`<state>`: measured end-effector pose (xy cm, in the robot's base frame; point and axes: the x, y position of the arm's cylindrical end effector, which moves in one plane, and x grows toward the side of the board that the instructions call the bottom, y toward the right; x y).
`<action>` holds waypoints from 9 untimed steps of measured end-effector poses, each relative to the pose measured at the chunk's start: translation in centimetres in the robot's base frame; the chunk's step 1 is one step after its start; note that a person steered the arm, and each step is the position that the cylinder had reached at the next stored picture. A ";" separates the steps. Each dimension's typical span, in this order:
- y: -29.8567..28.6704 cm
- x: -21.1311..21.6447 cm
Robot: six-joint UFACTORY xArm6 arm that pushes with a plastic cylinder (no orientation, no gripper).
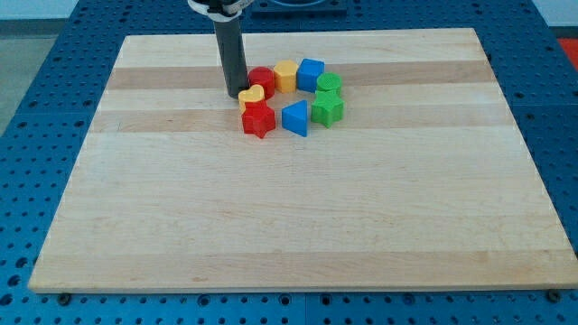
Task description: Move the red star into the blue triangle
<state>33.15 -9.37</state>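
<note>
The red star point(258, 118) lies on the wooden board point(298, 226), in the upper middle of the view. The blue triangle point(295, 118) sits just to its right, with a thin gap between them. My tip point(235, 93) rests on the board up and to the left of the red star, right beside the yellow heart point(253, 95) and the red cylinder point(263, 79). The rod rises straight up from the tip to the view's top.
The blocks form a ring: a yellow hexagon point(285, 75), a blue cube point(311, 73), a green round block point(330, 85) and a green star-like block point(328, 107). The board lies on a blue perforated table point(36, 90).
</note>
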 end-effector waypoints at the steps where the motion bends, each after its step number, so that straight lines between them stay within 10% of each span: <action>1: -0.1 0.0; 9: 0.7 7.7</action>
<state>40.84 -8.68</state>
